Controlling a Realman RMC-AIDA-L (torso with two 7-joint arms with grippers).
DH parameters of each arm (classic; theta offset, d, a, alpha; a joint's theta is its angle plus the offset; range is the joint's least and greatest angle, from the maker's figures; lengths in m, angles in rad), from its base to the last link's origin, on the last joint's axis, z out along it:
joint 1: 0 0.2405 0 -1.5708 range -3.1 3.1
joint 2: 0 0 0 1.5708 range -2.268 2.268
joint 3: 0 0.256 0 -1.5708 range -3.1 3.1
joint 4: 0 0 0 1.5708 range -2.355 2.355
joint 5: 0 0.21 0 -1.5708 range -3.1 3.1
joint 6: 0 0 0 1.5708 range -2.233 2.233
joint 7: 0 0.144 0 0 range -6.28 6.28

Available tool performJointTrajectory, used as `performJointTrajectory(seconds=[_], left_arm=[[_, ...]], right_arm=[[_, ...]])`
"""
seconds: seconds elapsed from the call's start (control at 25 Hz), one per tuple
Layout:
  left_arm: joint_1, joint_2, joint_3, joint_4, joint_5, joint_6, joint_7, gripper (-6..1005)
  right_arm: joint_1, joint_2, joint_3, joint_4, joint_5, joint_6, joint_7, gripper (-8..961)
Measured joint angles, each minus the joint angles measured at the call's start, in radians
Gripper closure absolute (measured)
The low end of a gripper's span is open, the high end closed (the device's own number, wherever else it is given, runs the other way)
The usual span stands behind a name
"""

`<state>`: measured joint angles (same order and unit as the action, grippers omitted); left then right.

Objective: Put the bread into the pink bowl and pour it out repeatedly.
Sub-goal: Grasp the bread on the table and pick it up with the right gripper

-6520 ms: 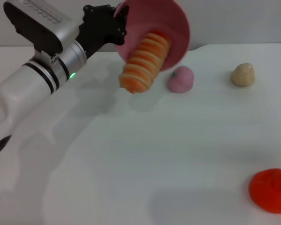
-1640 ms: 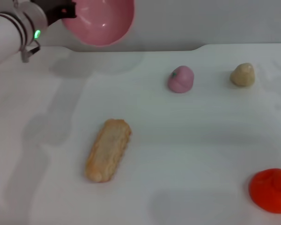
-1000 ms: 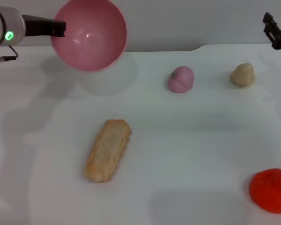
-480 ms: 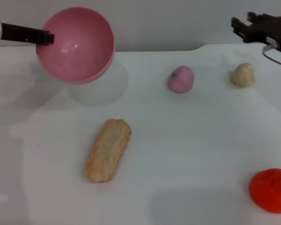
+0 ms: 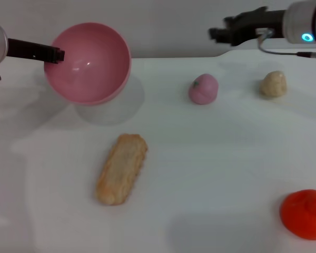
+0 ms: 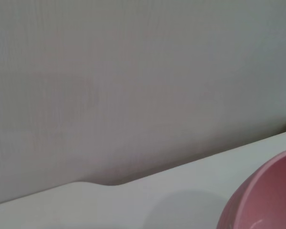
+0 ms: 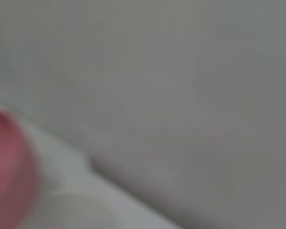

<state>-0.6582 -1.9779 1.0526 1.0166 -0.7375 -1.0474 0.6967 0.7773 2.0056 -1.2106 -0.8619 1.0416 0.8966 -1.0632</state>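
The pink bowl point(image 5: 89, 63) hangs at the back left, low over the table, tilted with its opening toward me and nothing in it. My left gripper point(image 5: 55, 54) is shut on its left rim. The bowl's edge also shows in the left wrist view point(image 6: 267, 195), and as a pink blur in the right wrist view point(image 7: 7, 167). The bread point(image 5: 121, 168) lies on the table in front of the bowl, plain tan underside up. My right gripper point(image 5: 217, 34) reaches in from the right, high over the table's back edge, far from the bread.
A small pink peach toy point(image 5: 203, 88) and a beige lump point(image 5: 273, 84) sit at the back right. A flat orange-red round thing point(image 5: 305, 213) lies at the front right. A grey wall point(image 5: 174, 26) stands behind the white table point(image 5: 210, 158).
The bowl, tipped out earlier, has come down toward the table at the back left. The right arm has swung in from the right edge toward the left. The bread lies still.
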Motion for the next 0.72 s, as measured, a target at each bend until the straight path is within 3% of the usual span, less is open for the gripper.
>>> performJointTrajectory(seconds=[0.24,0.36,0.44,0.72], left_arm=[[-0.001,0.013,-0.008,-0.011,0.0,0.004,0.006,956],[-0.001,0.017,-0.013,-0.012,0.0,0.008,0.013,956],[-0.001,0.018,-0.013,-0.012,0.0,0.013,0.021,956],[-0.002,0.01,-0.014,-0.013,0.0,0.02,0.046,956]], right_arm=[[0.092,-0.025,-0.001,0.024,-0.043,0.272,0.067,481],[0.146,-0.022,-0.007,0.062,-0.067,0.399,0.083,482],[0.153,-0.021,-0.009,0.069,-0.067,0.417,0.083,482],[0.188,0.026,-0.023,0.086,-0.072,0.474,0.085,481]])
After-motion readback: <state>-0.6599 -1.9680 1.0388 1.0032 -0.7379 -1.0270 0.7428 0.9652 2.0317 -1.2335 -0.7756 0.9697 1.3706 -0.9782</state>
